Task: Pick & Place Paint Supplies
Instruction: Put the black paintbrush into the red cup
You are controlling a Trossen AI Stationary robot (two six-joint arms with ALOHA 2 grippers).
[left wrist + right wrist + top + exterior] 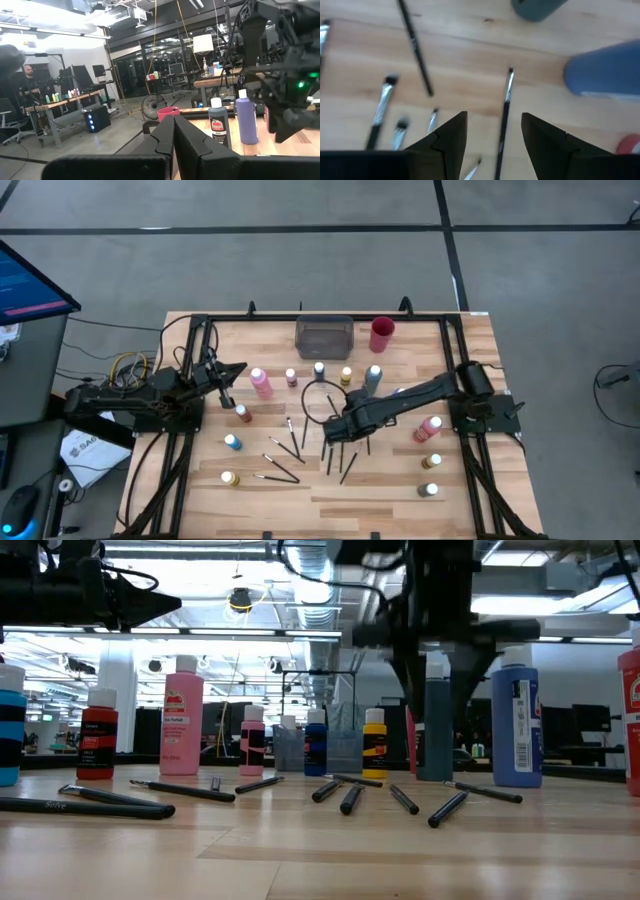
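I take the grey tray (pixel 324 337) at the far edge of the wooden table (pixel 330 500) as my landmark. The red cup (pixel 382 334) stands just beside it, on the right arm's side.

My right gripper (pixel 333 442) hangs well in front of the tray, over the middle of the table, above the scattered brushes (pixel 300 438). Its wrist camera shows the jaws spread, nothing between them, with one thin brush (pixel 503 120) lying on the wood in line with the gap. More brushes fan out on the left side of that one, all flat on the boards, none touching the fingers (pixel 447 137).

My left gripper (pixel 238 368) sits off to the left arm's side of the tray, raised above the table, jaws pressed together and holding nothing. From its wrist camera I see a black-labelled bottle (pixel 218 123) and a purple bottle (pixel 246 119) standing upright side by side, the red cup farther back.

The paint bottles stand in a loose row just in front of the tray: a big pink one (pixel 261 382), a small pink one (pixel 291 377), a dark blue one (pixel 319 370), a yellow one (pixel 346 375) and a grey-blue one (pixel 372 378). Others stand farther from the tray toward the near corners on both sides, all upright.
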